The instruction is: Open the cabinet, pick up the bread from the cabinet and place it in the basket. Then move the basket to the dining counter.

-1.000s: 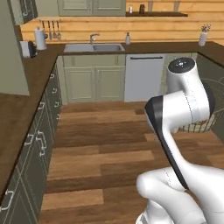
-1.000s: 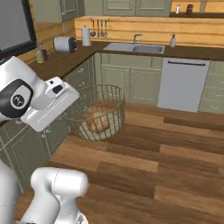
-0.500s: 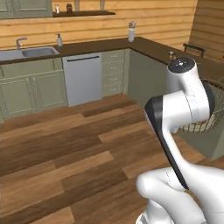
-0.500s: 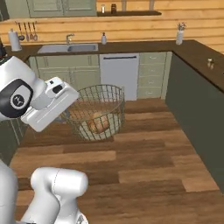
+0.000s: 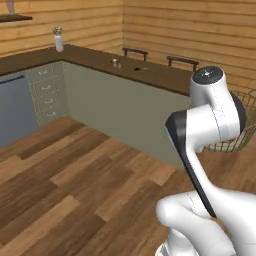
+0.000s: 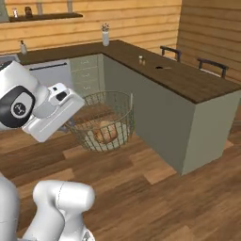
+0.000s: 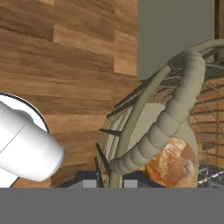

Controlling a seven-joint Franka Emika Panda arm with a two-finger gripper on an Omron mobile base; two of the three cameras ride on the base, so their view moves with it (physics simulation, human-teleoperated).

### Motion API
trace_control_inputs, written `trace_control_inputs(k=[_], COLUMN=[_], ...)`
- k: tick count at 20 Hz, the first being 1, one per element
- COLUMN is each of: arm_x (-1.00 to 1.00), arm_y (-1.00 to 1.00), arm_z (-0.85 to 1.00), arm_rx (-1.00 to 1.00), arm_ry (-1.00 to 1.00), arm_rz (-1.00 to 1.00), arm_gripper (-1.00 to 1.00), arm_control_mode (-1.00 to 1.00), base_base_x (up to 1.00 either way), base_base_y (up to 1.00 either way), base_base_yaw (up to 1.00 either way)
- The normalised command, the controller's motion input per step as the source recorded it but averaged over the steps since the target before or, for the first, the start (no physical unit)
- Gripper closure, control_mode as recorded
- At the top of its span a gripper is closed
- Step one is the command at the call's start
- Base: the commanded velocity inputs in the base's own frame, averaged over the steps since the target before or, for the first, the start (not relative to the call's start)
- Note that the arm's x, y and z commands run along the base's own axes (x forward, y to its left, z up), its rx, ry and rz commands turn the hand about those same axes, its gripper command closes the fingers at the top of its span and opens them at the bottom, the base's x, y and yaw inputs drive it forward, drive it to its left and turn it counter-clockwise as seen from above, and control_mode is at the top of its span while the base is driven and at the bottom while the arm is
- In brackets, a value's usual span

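the tool (image 7: 109,177) is clenched on the rim of the basket (image 6: 106,123), held clear above the wood floor (image 6: 155,188). the bread (image 6: 106,133) lies inside it, just past the tool. the bench (image 6: 188,84) stands to the right, apart.

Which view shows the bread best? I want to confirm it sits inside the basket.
The right base view: the bread lies whole on the bottom of the basket, seen through the wires. The hand view shows it close but partly behind the rim handle. In the left base view the arm covers most of the basket.
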Motion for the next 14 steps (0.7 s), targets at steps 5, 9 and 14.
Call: trace_control_inputs(k=[5,9,14], arm_x=[0.0,0.0,0.0], arm_y=[0.0,0.0,0.0], arm_z=[0.0,0.0,0.0], arm_rx=[0.0,0.0,0.0], arm_ry=[0.0,0.0,0.0], arm_rz=[0.0,0.0,0.0], arm_gripper=[1.0,1.0,1.0], arm_control_mode=[1.0,1.0,1.0], base_base_x=[0.93,1.0,1.0], base_base_y=[0.17,0.2,0.34], base_base_yaw=[-0.67,-0.56,-0.45])
